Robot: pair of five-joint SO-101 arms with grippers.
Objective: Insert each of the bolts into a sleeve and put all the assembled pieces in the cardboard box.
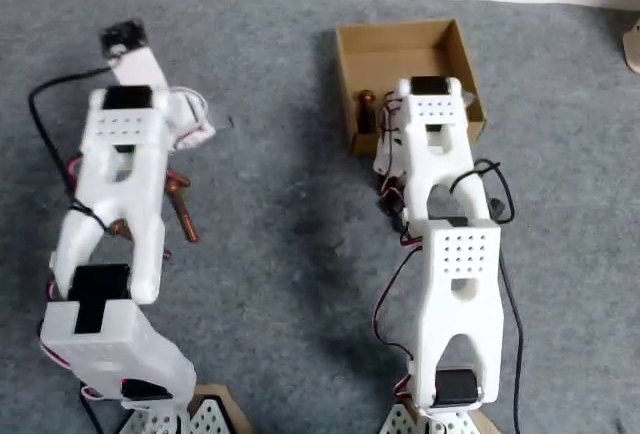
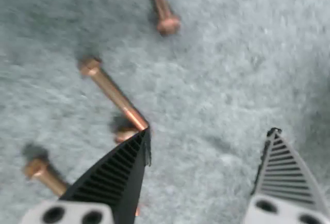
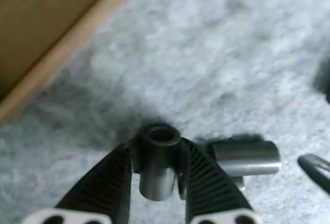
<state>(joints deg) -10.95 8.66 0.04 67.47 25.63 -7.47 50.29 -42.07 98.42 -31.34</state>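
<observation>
Several copper bolts lie on the grey carpet: one long bolt [image 2: 111, 92] in the middle, another bolt [image 2: 162, 4] farther off, a third bolt [image 2: 44, 175] beside one finger. My left gripper [image 2: 209, 133] hangs open just above them with nothing between its fingers; one fingertip [image 2: 139, 146] is over the long bolt's end. In the high view the bolts [image 1: 185, 216] poke out from under the left arm. My right gripper [image 3: 157, 149] is shut on an upright dark sleeve [image 3: 157, 162]. A second sleeve [image 3: 245, 157] lies on its side beside it. The cardboard box [image 3: 46, 43] is close by.
The open cardboard box [image 1: 400, 49] sits at the back, with the right arm [image 1: 440, 154] reaching to its front edge. A dark brown piece [image 1: 367, 112] stands at the box's front left corner. Grey carpet lies bare between the two arms.
</observation>
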